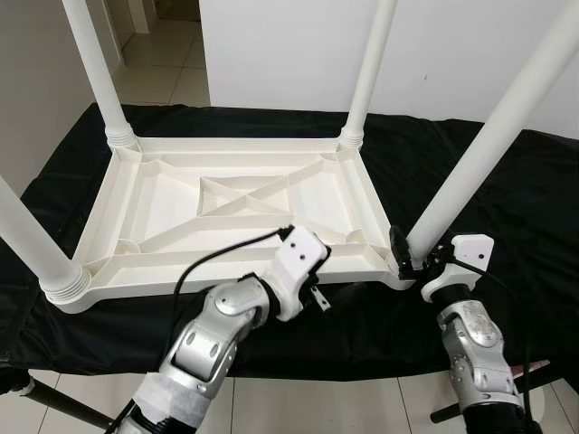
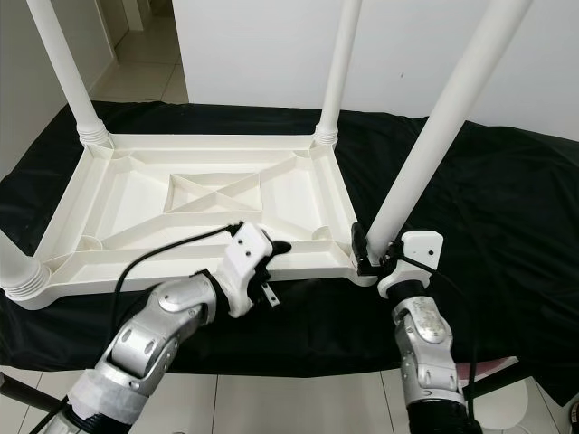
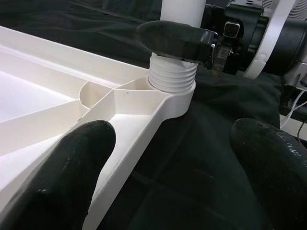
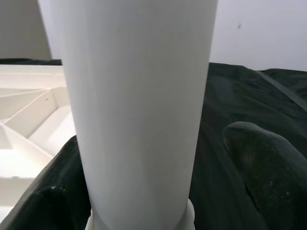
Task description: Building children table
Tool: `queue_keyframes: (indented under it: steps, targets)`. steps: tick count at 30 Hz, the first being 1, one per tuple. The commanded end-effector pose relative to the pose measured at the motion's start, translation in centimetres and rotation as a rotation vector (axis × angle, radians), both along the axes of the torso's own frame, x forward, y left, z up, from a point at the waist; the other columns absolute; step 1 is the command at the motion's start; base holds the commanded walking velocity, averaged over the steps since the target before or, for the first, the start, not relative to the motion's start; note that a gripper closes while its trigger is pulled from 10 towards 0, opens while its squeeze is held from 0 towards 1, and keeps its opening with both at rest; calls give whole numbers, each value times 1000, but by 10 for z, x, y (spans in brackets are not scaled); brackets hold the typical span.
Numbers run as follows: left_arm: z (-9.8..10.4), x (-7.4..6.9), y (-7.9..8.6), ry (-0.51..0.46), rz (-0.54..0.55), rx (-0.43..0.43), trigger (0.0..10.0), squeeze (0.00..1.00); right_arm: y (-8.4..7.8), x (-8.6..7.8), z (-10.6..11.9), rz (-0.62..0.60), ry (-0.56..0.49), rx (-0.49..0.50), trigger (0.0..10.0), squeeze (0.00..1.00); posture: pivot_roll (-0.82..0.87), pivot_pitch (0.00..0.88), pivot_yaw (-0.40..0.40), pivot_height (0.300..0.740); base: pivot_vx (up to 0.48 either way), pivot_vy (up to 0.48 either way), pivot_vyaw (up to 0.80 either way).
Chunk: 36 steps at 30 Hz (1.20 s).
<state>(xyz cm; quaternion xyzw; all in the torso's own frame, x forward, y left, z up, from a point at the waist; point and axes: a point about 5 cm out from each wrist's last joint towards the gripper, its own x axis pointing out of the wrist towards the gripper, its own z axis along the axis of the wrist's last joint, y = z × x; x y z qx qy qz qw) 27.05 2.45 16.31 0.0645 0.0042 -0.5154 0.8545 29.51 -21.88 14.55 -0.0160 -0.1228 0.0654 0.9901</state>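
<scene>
The tabletop lies upside down on the black-draped bench. The right claw straddles the near-right leg just above its socket. The left claw, spread, straddles the tabletop's near rim.

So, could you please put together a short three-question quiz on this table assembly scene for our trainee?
1. True or false: the white tabletop lies upside down on the black cloth.
2. How many legs stand in its corner sockets?
3. Which end effector is at the near right leg? A) left B) right

Key:
1. True.
2. Four.
3. B. The right end effector has a finger on either side of that leg's base; the left end effector is open over the tabletop's near edge.
</scene>
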Motion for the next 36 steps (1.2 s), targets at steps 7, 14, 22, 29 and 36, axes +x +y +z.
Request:
queue_keyframes:
  steps: [7,14,22,29,36]
  targets:
    - [-3,-2,-5,-10,12,13,10000,0,-7,7,3,103,26,-35,10000,0,24,70,-12,740,0,0,0]
    - [-3,-3,-7,-16,5,22,10000,0,-4,17,8,235,51,-92,9176,0,27,71,-11,740,0,0,0]
    - [-5,-5,-9,-13,0,23,10000,0,-4,24,7,300,89,-146,7137,0,35,74,-17,740,0,0,0]
    - [-3,-4,-8,-17,8,23,10000,0,-5,28,4,335,123,-160,4902,0,39,77,-20,740,0,0,0]
    - [-2,-3,-7,-22,18,21,10000,0,-5,27,-2,350,150,-164,3804,0,40,80,-22,740,0,0,0]
